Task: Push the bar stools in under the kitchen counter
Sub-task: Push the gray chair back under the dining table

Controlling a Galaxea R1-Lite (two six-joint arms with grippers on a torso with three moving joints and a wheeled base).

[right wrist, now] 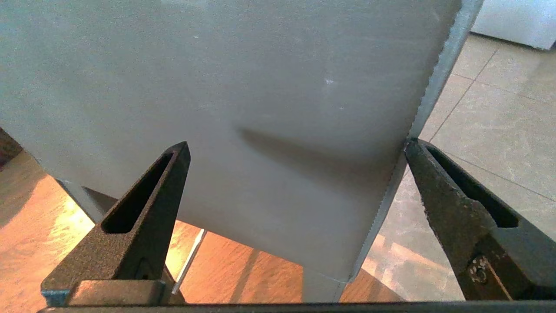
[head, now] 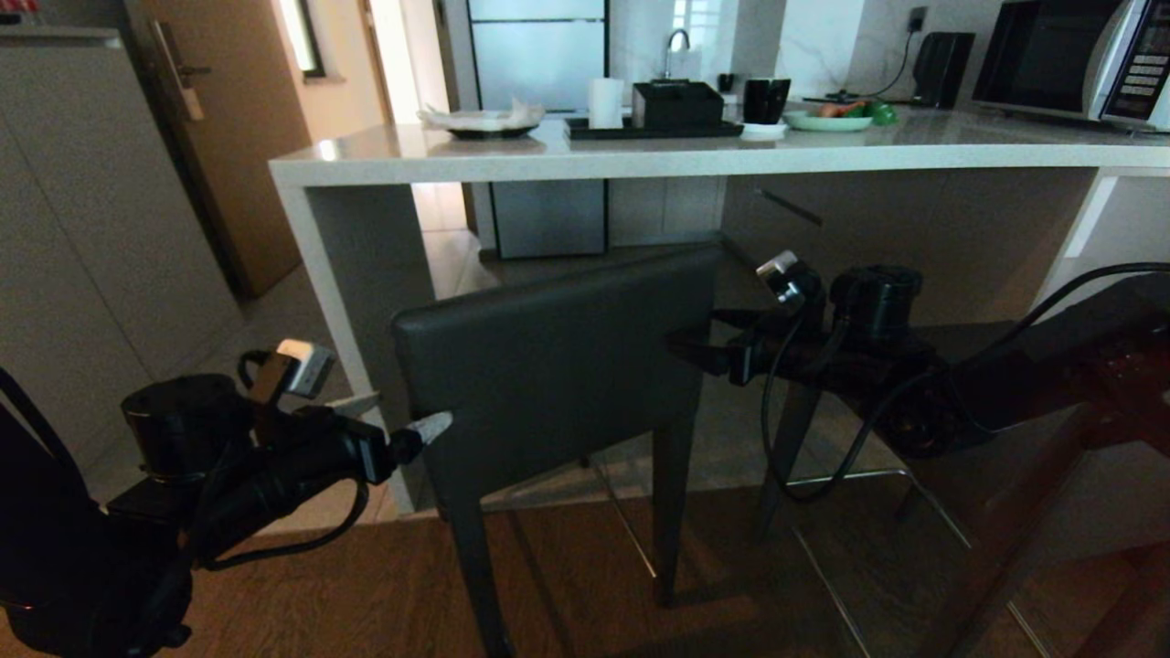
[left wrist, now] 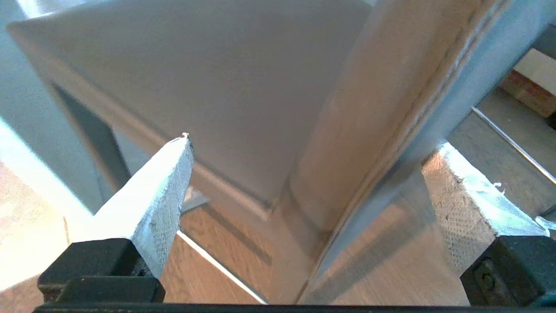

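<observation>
One of the bar stools (head: 558, 356) stands in front of the kitchen counter (head: 640, 160), its dark grey backrest facing me. My left gripper (head: 398, 413) is open at the backrest's left edge. In the left wrist view, the left gripper (left wrist: 310, 148) has that edge of the bar stool (left wrist: 360, 108) between its taped fingers. My right gripper (head: 708, 338) is open at the backrest's right edge. The right gripper (right wrist: 297, 145) faces the rear of the bar stool (right wrist: 243, 87), one fingertip (right wrist: 417, 156) right at the seam. Under the right arm, slim legs and a footrest bar (head: 850, 475) show.
On the counter sit a black tray (head: 654, 130), a white roll (head: 605, 102), a black cup (head: 766, 99), a plate of vegetables (head: 827, 119) and a microwave (head: 1069, 59). A door (head: 228, 137) and cabinet stand to the left. The wood floor (head: 366, 594) meets tiles under the counter.
</observation>
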